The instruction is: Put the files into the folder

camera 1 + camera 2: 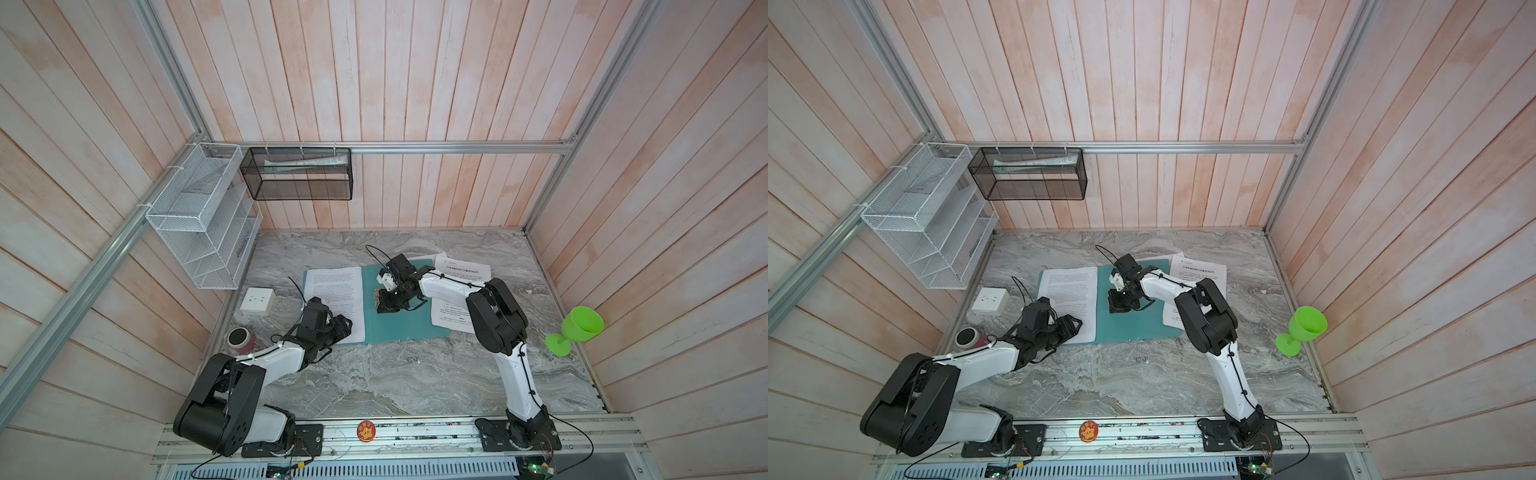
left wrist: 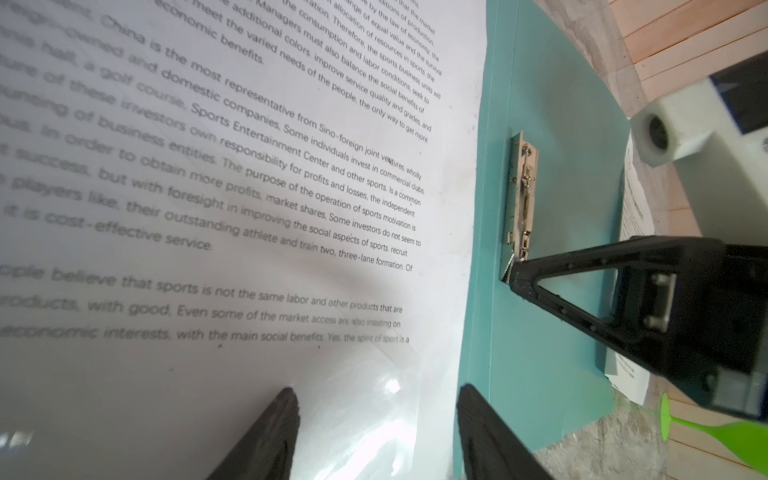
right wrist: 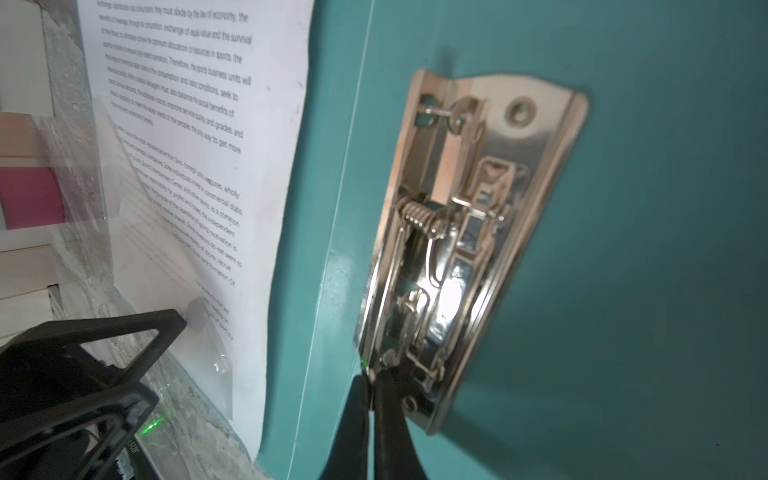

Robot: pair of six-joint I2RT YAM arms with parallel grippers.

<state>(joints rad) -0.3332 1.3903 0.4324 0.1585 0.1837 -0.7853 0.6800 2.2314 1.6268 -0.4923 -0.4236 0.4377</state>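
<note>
Folder [image 1: 399,328] flat, R gripper [image 3: 372,376] closed at clip [image 3: 478,232], L gripper [image 2: 376,390] spread over sheet [image 2: 208,208]

I see the teal folder [image 1: 405,326] lying open and flat, its metal spine clip [image 3: 469,232] fixed inside, just right of the fold. One white sheet [image 1: 336,299] of dense black text lies on its left flap; the other printed sheets [image 1: 462,269], one with a bold heading, overlap at its right edge

Soft even light, edges bowed in both top views; the paper sheet [image 2: 249,208] seemingly blurs near the lens.
</note>
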